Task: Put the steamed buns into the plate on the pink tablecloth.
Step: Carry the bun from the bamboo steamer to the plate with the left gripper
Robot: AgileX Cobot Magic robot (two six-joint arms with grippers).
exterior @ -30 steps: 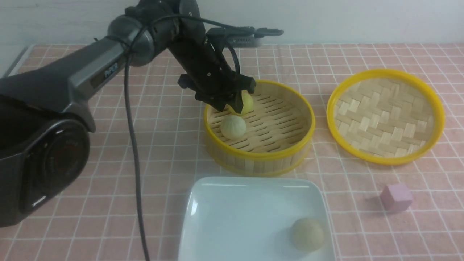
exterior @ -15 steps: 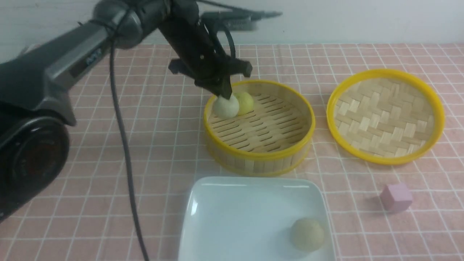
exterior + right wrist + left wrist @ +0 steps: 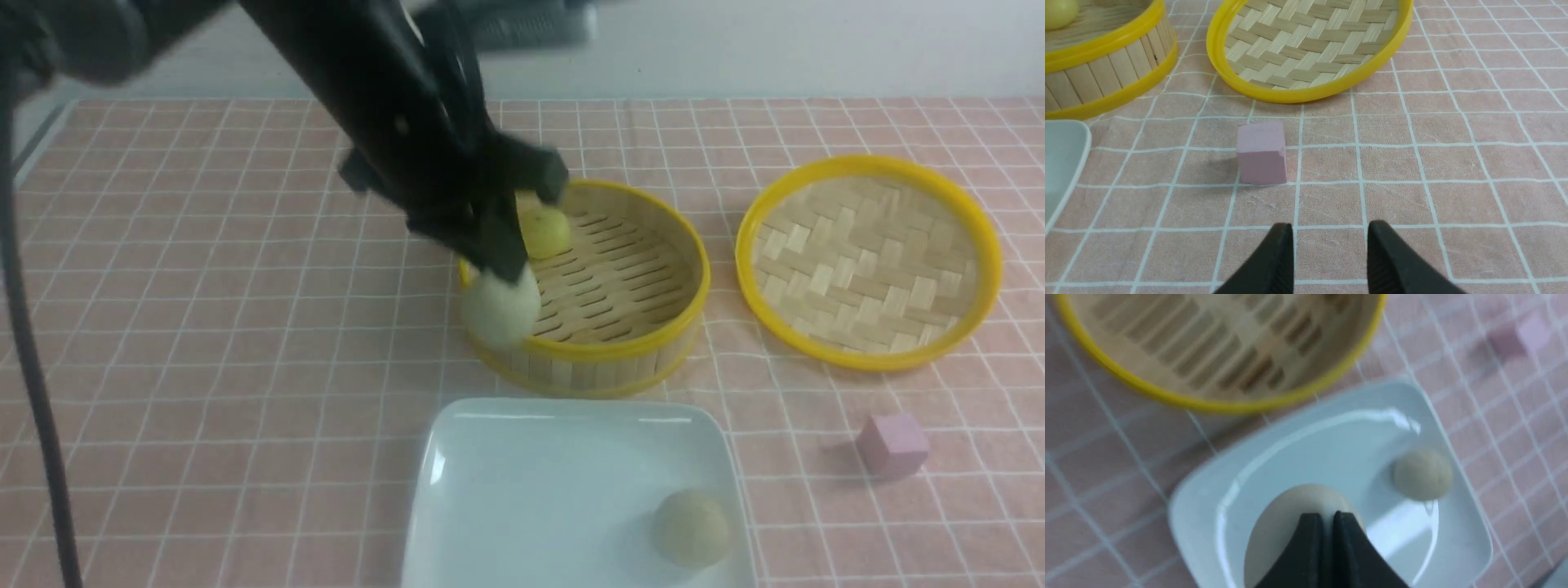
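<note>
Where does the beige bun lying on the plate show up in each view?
Front view: beige bun in the near right corner of the plate.
Left wrist view: beige bun on the plate, close to its rim.
Right wrist view: not in it.
Shared landmark: the plate; right wrist shows only its edge.

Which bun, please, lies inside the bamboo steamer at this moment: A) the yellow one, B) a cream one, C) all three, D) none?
A: only the yellow bun sits in the steamer; the left pincer holds one cream bun, the other cream bun lies on the plate.
</note>
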